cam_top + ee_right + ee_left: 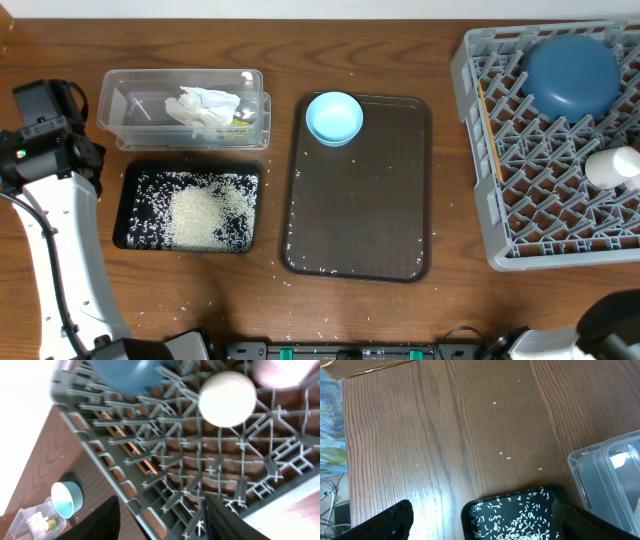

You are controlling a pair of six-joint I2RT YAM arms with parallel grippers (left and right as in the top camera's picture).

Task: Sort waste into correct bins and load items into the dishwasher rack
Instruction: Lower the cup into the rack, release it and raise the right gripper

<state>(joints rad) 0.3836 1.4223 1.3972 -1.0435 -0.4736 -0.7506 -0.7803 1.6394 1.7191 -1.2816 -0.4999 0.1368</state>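
Left end effector [482, 520] wide open, empty, well left of rack [480, 130]. Right end effector [162, 517] open, empty, above rack; dark-blue dish [570, 75], cream cup [612, 165] inside.

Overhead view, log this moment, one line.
dishwasher rack: dark-blue dish, cream cup | light-blue bowl: on brown tray | rice: mostly black tray | napkin: clear tub | left end effector, right end effector: open

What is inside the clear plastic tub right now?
A crumpled white napkin and a yellow-green wrapper lie in the clear tub. Anything beneath the napkin is covered.
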